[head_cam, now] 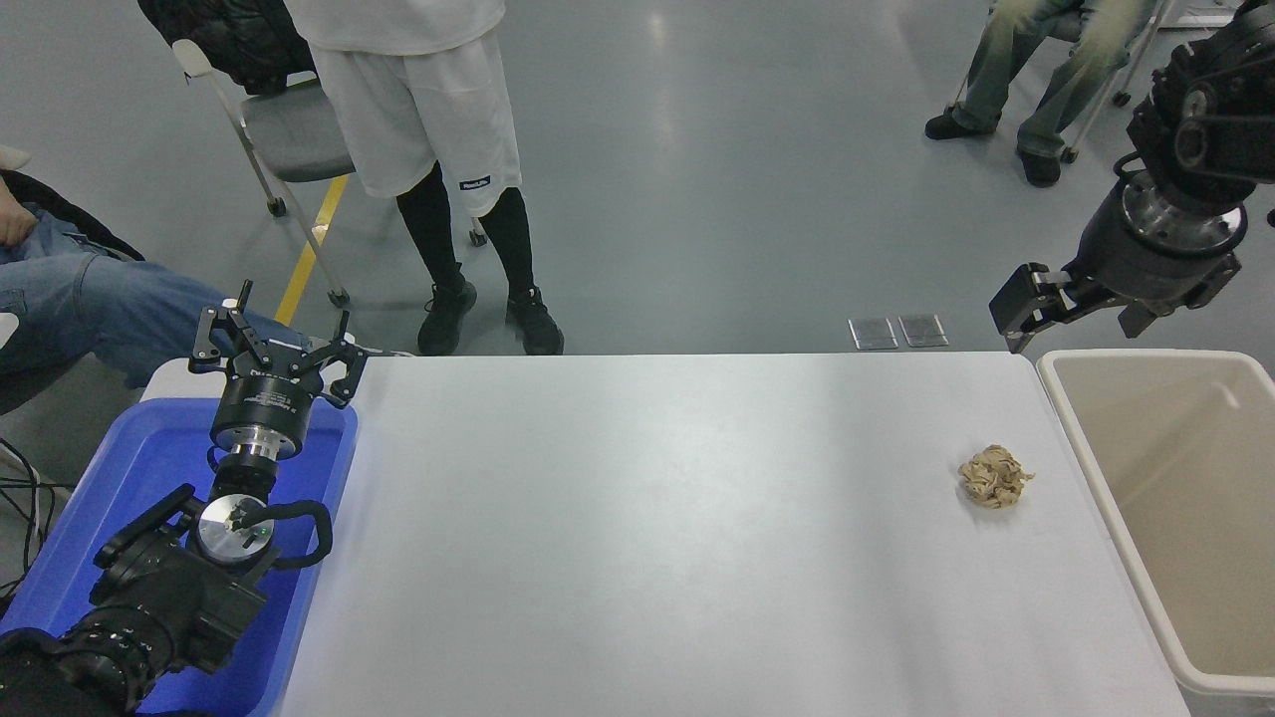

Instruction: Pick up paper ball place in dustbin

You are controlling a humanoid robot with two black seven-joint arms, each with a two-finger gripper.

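The paper ball (994, 477), a small tan crumpled wad, lies on the white table (647, 518) near its right edge. The beige dustbin (1146, 355) stands just right of the table, and its inside shows nothing in it. My right gripper (1078, 313) hangs in the air above the table's far right corner and the bin's far left corner, well beyond the ball, open and empty. My left gripper (277, 351) is parked at the lower left over the blue tray, open and empty.
A blue tray (129, 468) sits at the table's left end under my left arm. A person in white shorts (428, 119) stands beyond the far edge, by a chair (289, 139). A seated person's legs (90, 299) are at the left, another's (1036, 70) at the top right.
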